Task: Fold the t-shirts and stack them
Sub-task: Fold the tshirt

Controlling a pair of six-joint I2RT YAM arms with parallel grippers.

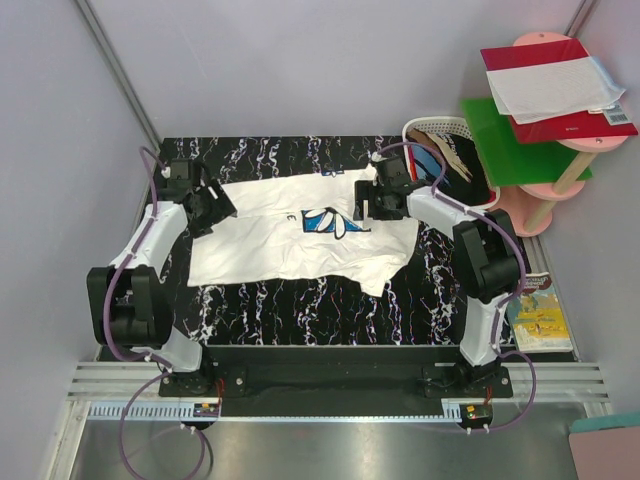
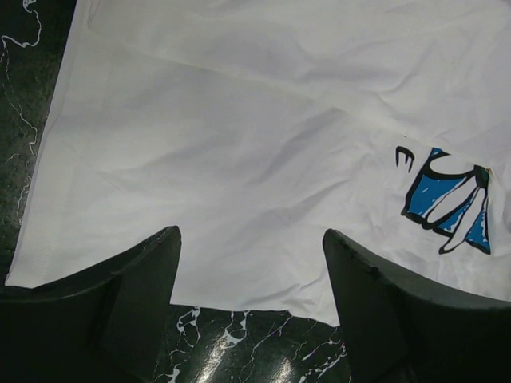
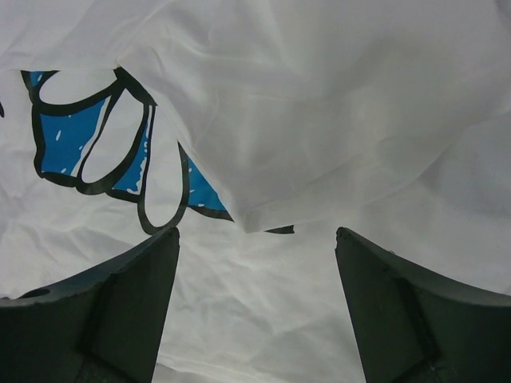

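both my hands are wide open with nothing between the fingers. my left gripper point(image 2: 251, 235) hovers over the left edge of the white t-shirt point(image 1: 290, 250), and my right gripper point(image 3: 257, 231) over a flap laid across the blue daisy print point(image 3: 96, 152). the shirt lies on the black marbled table point(image 1: 300, 310), partly folded, with a loose corner trailing toward the near right. for the next fold i'd bring both hands down on matching points of one edge, pinch only the layers meant to move, lift together and lay them flat so nothing bunches. the white basket point(image 1: 432, 130), holding dark cloth point(image 1: 478, 175) that i'd guess is more tees, sits just beside my right arm. beyond it, a red folder point(image 1: 560, 85) with paper rests on a pink stand point(image 1: 560, 180). a wide sweep to the right could clip the basket.
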